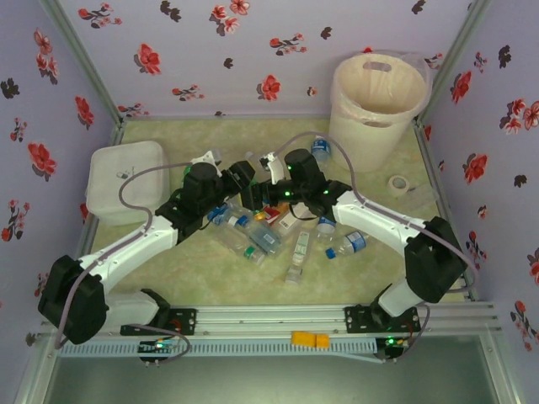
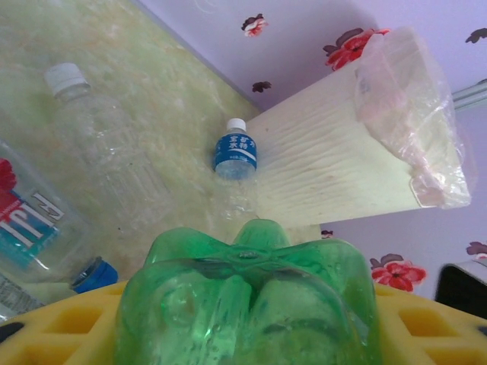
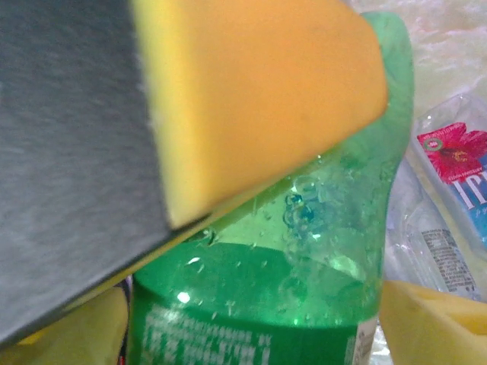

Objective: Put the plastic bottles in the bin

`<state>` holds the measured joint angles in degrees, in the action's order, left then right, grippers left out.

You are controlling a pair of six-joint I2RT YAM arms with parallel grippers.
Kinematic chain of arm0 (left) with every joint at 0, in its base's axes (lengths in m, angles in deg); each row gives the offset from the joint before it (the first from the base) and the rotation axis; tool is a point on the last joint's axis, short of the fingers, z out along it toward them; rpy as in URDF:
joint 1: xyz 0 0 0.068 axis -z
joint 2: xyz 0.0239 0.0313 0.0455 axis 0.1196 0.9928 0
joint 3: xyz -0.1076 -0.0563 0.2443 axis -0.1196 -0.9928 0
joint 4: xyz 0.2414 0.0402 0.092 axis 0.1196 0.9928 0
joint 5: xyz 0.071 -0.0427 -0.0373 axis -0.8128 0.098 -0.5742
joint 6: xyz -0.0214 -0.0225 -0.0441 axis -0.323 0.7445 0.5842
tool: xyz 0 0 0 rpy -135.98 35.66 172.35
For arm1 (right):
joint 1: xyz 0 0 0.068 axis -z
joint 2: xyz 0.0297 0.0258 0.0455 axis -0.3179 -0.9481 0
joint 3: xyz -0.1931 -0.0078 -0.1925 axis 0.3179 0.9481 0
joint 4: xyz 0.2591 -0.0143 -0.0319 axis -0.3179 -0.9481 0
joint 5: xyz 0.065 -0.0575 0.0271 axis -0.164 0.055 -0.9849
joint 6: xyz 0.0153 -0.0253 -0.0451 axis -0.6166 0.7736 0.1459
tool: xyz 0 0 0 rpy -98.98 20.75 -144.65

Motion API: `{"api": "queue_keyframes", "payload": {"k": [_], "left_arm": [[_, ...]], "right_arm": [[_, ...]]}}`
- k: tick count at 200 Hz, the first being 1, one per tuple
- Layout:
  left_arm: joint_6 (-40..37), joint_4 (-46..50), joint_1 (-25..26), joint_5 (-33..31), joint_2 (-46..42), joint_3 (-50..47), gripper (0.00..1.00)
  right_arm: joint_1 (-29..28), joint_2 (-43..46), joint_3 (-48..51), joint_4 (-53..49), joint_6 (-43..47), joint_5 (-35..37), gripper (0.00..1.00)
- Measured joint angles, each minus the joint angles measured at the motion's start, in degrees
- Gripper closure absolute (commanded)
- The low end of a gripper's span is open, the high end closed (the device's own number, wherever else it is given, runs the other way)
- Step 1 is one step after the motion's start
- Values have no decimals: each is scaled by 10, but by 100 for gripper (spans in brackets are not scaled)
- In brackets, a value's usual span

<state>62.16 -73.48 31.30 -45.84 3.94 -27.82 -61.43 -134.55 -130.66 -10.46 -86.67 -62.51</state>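
Left gripper (image 2: 245,336) is clamped on a green bottle (image 2: 247,289), whose lobed base covers most of the yellow waffle pads (image 2: 61,331). Right gripper (image 3: 251,327) is closing around a droplet-beaded green bottle (image 3: 304,251), partly hidden by a blurred pad (image 3: 259,99) upper left. Ribbed cream bin (image 2: 327,167) sits upper right of the left wrist view.

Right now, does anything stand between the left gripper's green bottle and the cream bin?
The right gripper blocks the green plastic bottle; a small clear blue-labelled bottle sits low beside the tall cream plastic bin.
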Motion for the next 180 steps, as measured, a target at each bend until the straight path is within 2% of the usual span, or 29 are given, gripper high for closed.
{"api": "queue_keyframes", "payload": {"k": [19,29,42,54,57,91,118,151,180], "left_arm": [[4,-7,2,1,0,0,45],[4,-7,2,0,0,0,41],[3,-9,2,-1,0,0,26],[2,-11,2,0,0,0,4],[4,-11,2,0,0,0,1],[-13,3,-14,5,-6,0,0],[-35,22,-74,6,-48,-8,0],[-74,52,-147,-1,-119,-42,0],[-101,93,-159,-5,-146,-82,0]], "right_arm": [[0,0,7,12,-6,1,37],[-1,0,8,16,-12,2,41],[-1,1,11,22,-14,2,43],[-2,4,16,25,-14,7,44],[-2,5,18,26,-14,9,44],[2,12,28,20,-14,38,45],[21,33,29,-6,-13,65,46],[82,72,13,-77,3,103,46],[146,78,-84,-172,30,160,47]]}}
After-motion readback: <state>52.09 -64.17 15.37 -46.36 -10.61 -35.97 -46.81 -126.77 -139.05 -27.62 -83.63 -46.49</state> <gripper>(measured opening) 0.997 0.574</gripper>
